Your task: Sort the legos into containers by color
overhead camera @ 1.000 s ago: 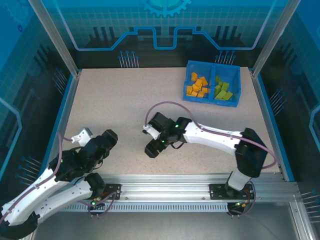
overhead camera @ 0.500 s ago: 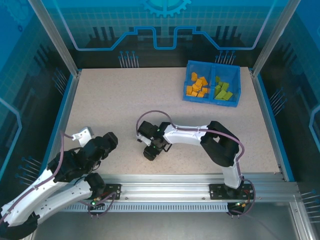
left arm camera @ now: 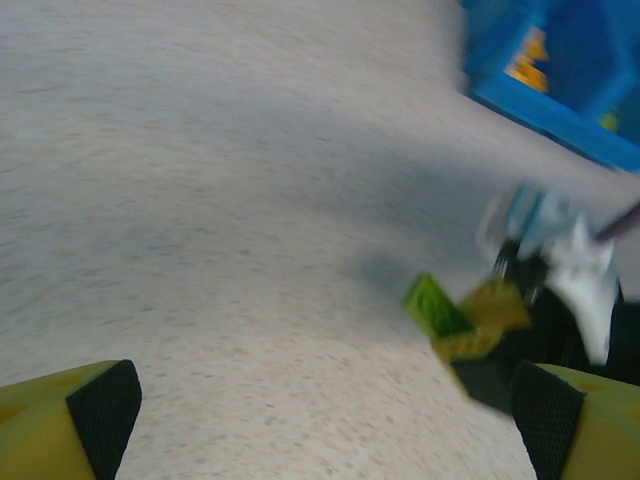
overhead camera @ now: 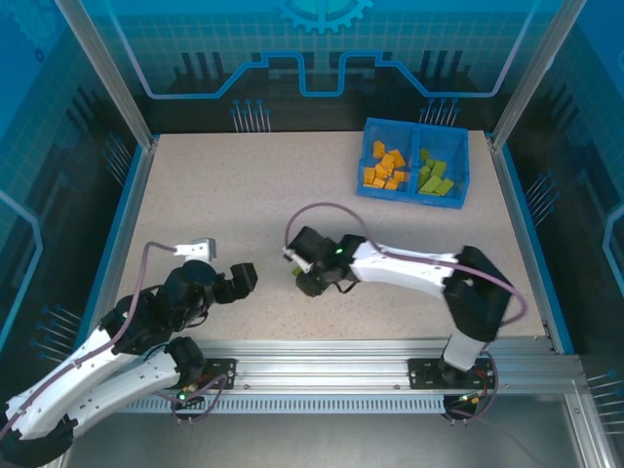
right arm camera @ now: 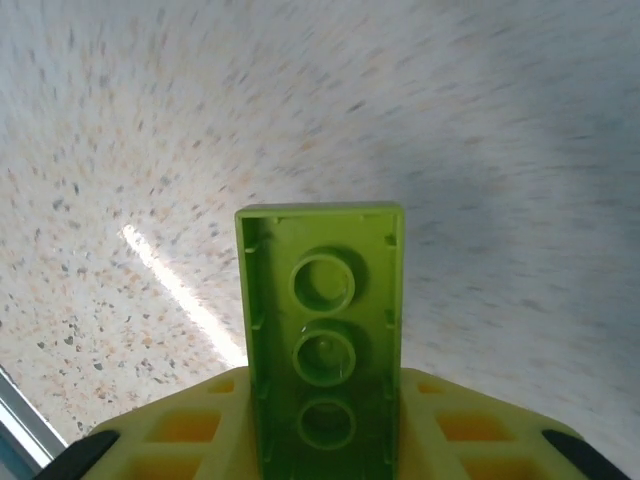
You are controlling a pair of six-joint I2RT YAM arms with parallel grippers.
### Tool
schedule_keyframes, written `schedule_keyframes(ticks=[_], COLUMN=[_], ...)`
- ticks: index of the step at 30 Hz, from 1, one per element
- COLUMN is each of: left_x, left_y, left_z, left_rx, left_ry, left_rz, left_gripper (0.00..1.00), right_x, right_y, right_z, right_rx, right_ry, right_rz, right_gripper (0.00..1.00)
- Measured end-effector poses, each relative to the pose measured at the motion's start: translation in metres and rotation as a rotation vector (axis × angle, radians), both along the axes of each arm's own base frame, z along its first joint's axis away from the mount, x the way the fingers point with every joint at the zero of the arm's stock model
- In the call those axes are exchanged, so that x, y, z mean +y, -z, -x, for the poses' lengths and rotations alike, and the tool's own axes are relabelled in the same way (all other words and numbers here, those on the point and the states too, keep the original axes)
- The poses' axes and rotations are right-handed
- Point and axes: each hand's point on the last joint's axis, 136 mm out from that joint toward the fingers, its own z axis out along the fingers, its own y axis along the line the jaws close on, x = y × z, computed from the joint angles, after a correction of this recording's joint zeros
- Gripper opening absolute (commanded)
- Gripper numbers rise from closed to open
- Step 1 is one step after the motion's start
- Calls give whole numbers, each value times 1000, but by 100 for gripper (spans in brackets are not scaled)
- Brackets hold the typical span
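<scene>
A green lego [right arm camera: 320, 340] stands upright between the yellow pads of my right gripper [right arm camera: 320, 445], hollow underside to the camera. That gripper [overhead camera: 300, 273] is shut on it just above the table centre. From the left wrist the same brick [left arm camera: 435, 305] shows, blurred, at the tip of the right gripper. My left gripper [overhead camera: 222, 264] is open and holds nothing, a short way left of the right one; its black-padded fingers [left arm camera: 100, 410] frame bare table. The blue bin [overhead camera: 410, 196] at the back right holds several orange legos [overhead camera: 385, 168] in its left compartment and green ones [overhead camera: 435, 176] in its right.
Blue rails and aluminium posts border the speckled table [overhead camera: 224, 195]. The bin's corner [left arm camera: 560, 105] shows at the top right of the left wrist view. Both arm bases sit on the rail at the near edge.
My right gripper has closed on the green lego near the table centre and shifted slightly right. My left gripper has swung rightward toward the centre, staying open.
</scene>
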Motion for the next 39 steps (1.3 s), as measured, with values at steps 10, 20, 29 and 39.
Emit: schedule_keyframes(ticks=[10, 20, 29, 39], left_x=[-74, -77, -51, 11], left_y=[-3, -7, -8, 25], left_z=[0, -3, -12, -60], left_rx=[-17, -38, -65, -230], left_ry=[395, 418, 279, 7], left_rz=[-7, -25, -75, -427], left_gripper=[99, 99, 99, 99], right_x=[-170, -333, -368, -355], right_y=[-95, -66, -36, -72], right_z=[-125, -222, -298, -214], right_rx=[-211, -170, -102, -138], right_ry=[634, 1167, 1247, 1202], right_rz=[-268, -253, -209, -246], right_gripper=[31, 32, 63, 78])
